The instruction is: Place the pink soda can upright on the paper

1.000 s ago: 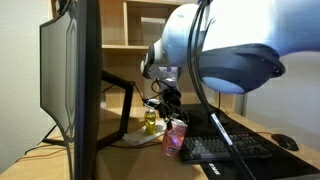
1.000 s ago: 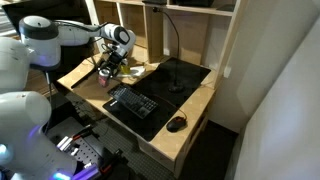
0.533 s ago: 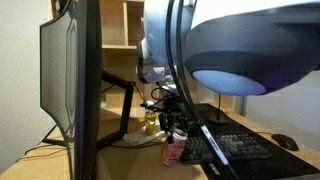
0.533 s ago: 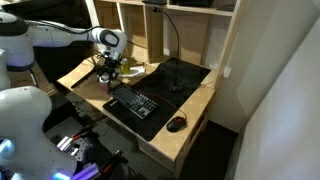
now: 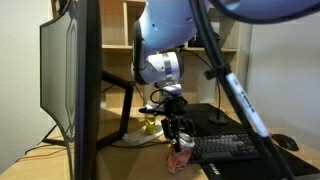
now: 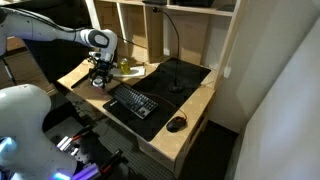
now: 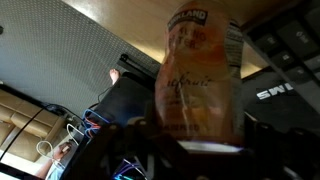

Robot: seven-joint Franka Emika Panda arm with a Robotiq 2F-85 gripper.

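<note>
Pink can point(image 5: 181, 158) gripped in my claw point(image 5: 180, 142), just beside keyboard point(image 5: 236, 148) end; bare table point(image 5: 125, 160) strip toward monitor point(image 5: 68, 85).

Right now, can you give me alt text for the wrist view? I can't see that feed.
A pink soda can fills the centre, held by the gripper, whose dark fingers blur along the bottom edge. A black keyboard lies at upper right, with cables at lower left.

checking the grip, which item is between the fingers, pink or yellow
The pink can, clamped between the fingers; the yellow one sits free nearby.
</note>
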